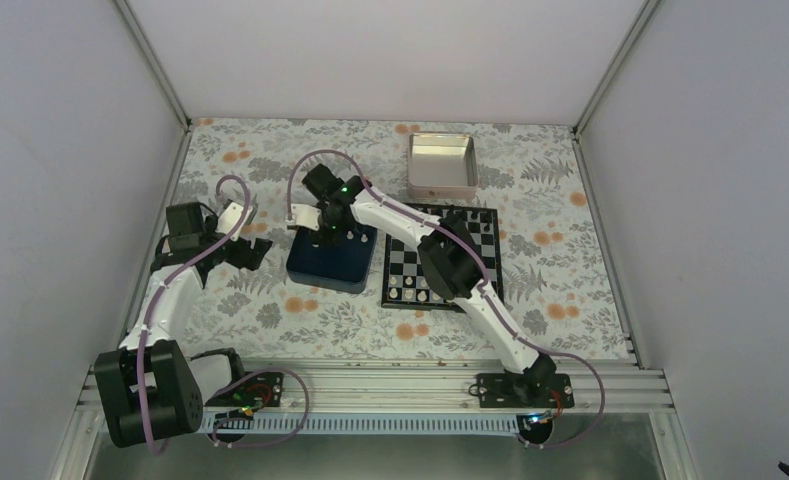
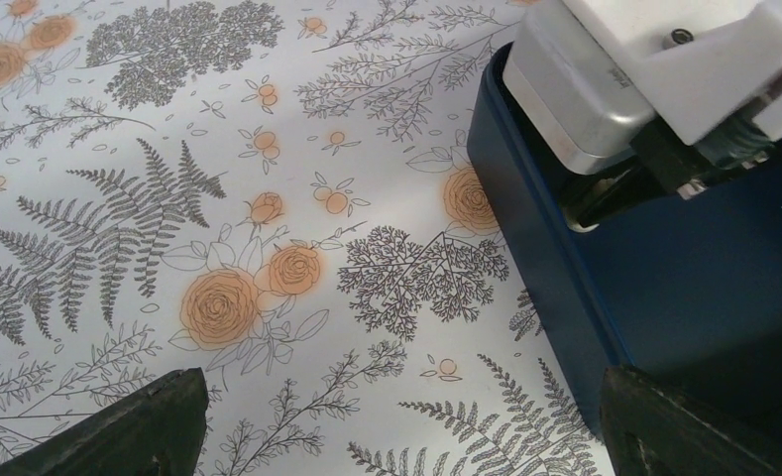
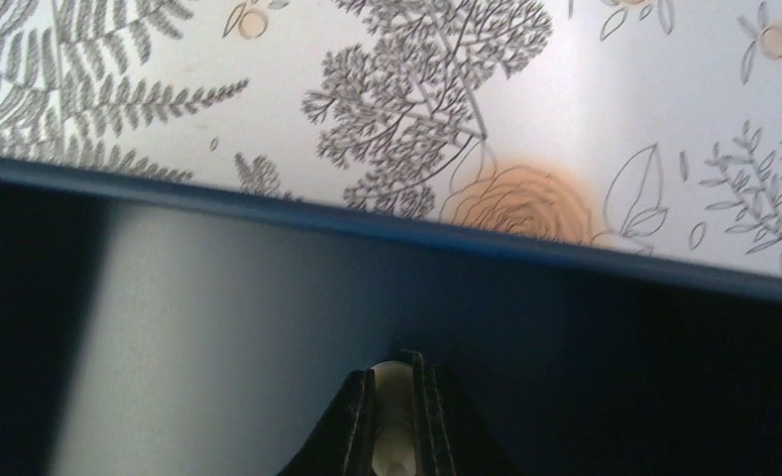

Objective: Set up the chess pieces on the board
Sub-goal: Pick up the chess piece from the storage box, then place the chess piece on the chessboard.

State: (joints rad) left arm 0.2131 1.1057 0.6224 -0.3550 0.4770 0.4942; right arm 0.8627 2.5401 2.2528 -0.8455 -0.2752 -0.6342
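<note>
Chess pieces (image 1: 410, 292): tiny, hard and light, probably slick and tippy. Pinch mid-body, come straight down, set down gently. A few cream ones stand on the near rank of the board (image 1: 400, 258), right of centre on the table (image 1: 270, 320). One cream piece (image 3: 391, 451) is pinched between the closed fingers of the right hand (image 3: 394, 382), low inside the dark blue tray (image 1: 325, 278) just left of the board. The tray wall is a raised lip, so I'd lift clear before swinging right. Left hand (image 2: 406, 431) hangs jaws wide, holding nothing, over the table beside the tray's left wall; close enough to mind. Silver tin (image 1: 442, 165) sits just beyond the board's far edge. Room to move right of the board.
</note>
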